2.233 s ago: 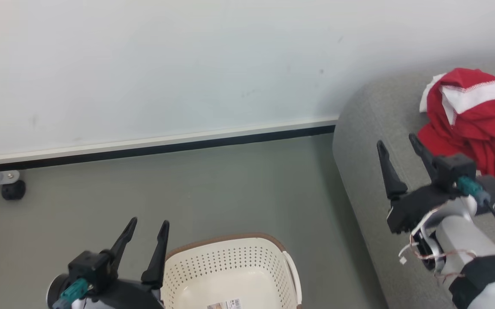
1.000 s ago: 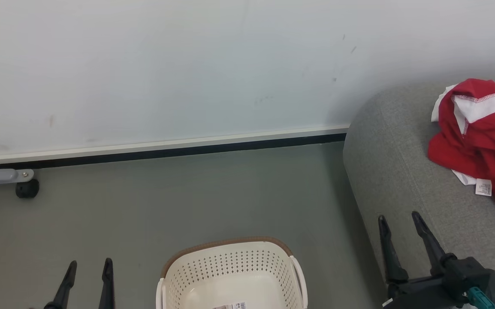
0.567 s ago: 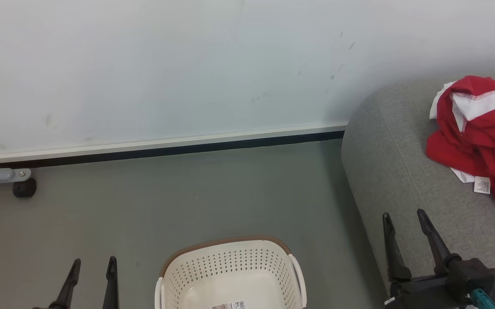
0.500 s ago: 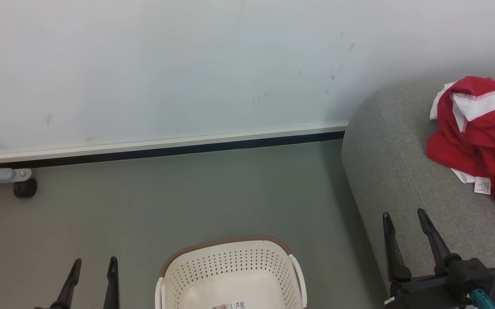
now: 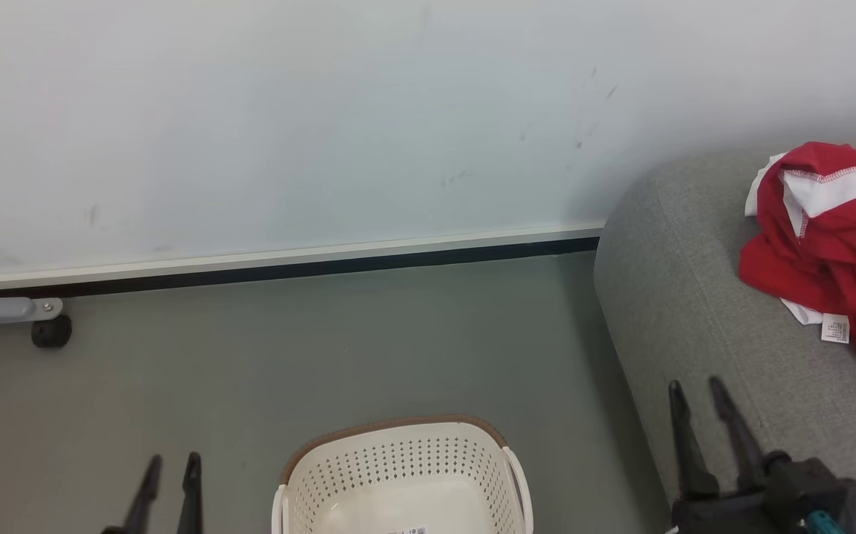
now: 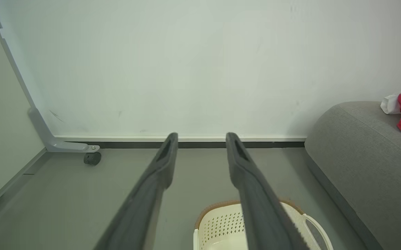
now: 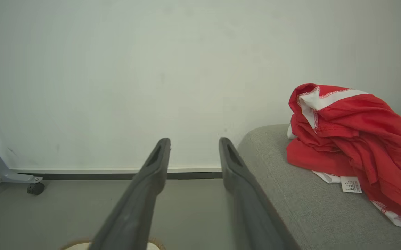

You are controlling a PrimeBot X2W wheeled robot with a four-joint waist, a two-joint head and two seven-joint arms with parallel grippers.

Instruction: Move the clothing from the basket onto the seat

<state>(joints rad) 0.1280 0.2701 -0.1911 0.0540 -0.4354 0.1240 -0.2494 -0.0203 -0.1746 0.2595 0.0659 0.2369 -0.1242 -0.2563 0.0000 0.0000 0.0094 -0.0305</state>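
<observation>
Up ahead and to the right of the right gripper (image 5: 695, 386), the red clothing (image 5: 836, 245) lies in a crumpled heap on the sofa seat (image 5: 695, 297). White trim is uppermost, and a small white label (image 5: 835, 327) hangs out on the side nearest the fingers. The heap sits well in from the seat's rounded edge, with nothing draped over it. It was likely dropped loose rather than laid out, which is all the task asks. Heap and gripper are well apart. Right gripper: both dark fingers are spread wide and point forward along the seat's edge, with a bare gap between them in the right wrist view and nothing held. It seems clear of the upholstery, though the views don't settle that. Left gripper (image 5: 173, 461): likewise spread wide and empty, above the floor (image 5: 369, 348), with the laundry basket (image 5: 391, 425) just to its right. The basket stands on the floor between the two grippers. What shows of its inside is bare cream plastic with a barcode sticker (image 5: 415, 529) on the bottom and no red. Its near part is cut off by the picture edge, so that part is unknown. Far ahead of both grippers is the white wall (image 5: 324, 111), and a black castor (image 5: 51, 331) sits well left of the left gripper. Judgement: both arms sit low at either side in a rest-like pose, jaws open because nothing seems left to carry. The transfer looks finished, or very nearly, pending a look at the basket's hidden near half.
</observation>
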